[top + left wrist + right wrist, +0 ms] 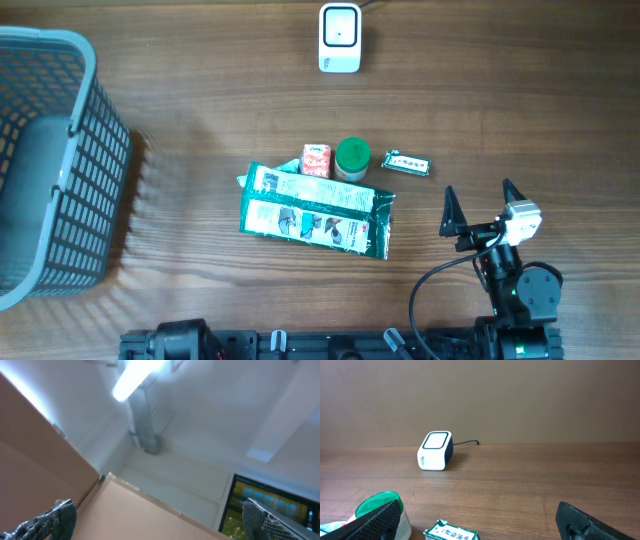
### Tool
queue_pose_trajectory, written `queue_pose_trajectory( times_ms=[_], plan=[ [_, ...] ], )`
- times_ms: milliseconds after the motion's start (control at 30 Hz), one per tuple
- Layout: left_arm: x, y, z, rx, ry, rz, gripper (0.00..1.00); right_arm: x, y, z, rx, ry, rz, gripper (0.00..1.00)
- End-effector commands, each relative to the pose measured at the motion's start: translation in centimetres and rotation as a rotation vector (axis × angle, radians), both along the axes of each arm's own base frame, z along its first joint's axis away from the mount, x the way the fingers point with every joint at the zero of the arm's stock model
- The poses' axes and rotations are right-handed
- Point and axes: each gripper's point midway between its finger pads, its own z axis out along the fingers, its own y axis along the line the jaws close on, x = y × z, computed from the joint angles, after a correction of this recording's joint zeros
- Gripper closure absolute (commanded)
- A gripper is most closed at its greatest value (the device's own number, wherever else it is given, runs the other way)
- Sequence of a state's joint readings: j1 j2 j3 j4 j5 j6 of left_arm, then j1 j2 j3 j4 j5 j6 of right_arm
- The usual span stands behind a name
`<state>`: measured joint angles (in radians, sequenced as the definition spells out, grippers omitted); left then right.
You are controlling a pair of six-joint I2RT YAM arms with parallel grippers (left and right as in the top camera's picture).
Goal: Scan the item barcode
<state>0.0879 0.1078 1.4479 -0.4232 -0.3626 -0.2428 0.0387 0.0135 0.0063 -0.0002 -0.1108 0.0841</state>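
Wooden table (pixel 500 100), plain brown wall (pixel 520 400), bright ceiling strip light (pixel 131 381)

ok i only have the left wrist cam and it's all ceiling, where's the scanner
Observer: The scanner stands on the far side of the table, about mid-width.
Operator: what items are out
Observer: A green packet lies flat mid-table. A red box and a green-lidded jar sit at its far edge, with a small bar just right of the jar.
Operator: right arm holding anything
Observer: No. The right end effector is open and empty, right of the packet, pointed toward the scanner.
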Motion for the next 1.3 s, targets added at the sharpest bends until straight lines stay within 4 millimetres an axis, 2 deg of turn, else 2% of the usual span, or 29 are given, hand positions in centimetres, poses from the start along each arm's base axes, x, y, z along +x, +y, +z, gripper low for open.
queue_pose_trajectory(
  times_ms=[0,133,333,433,567,600,733,800,1067,1267],
  plan=[
    [-2.4,-2.7,-0.5,0.089,-0.058,-0.053,0.0,0.0,0.0,0.2,-0.005,-0.012,-0.004,0.0],
    [-4.1,-4.2,-0.8,0.158,-0.093,-0.095,0.0,0.0,0.0,0.2,-0.005,-0.011,-0.004,0.0],
    [-3.6,-4.6,-1.0,0.156,-0.073,-0.091,0.0,0.0,0.0,0.2,-0.005,-0.011,-0.004,0.0],
    [-2.4,-4.7,-1.5,0.128,-0.042,-0.1,0.0,0.0,0.0,0.2,-0.005,-0.011,-0.004,0.0],
    [1.7,-4.3,-2.8,-0.017,-0.024,-0.235,0.0,0.0,0.0,0.2,-0.005,-0.011,-0.004,0.0],
    [3.9,-3.8,-3.9,-0.037,0.037,-0.235,0.0,0.0,0.0,0.2,-0.005,-0.011,-0.004,0.0],
    [8.4,-3.1,-7.1,-0.086,0.199,-0.243,0.0,0.0,0.0,0.2,-0.005,-0.011,-0.004,0.0],
    [11.0,-2.6,-9.4,-0.119,0.297,-0.24,0.0,0.0,0.0,0.2,-0.005,-0.011,-0.004,0.0],
    [17.8,-1.2,-17.2,-0.212,0.577,-0.232,0.0,0.0,0.0,0.2,-0.005,-0.011,-0.004,0.0],
    [23.4,-0.1,-24.9,-0.282,0.788,-0.224,0.0,0.0,0.0,0.2,-0.004,-0.011,-0.004,0.0]
  ],
)
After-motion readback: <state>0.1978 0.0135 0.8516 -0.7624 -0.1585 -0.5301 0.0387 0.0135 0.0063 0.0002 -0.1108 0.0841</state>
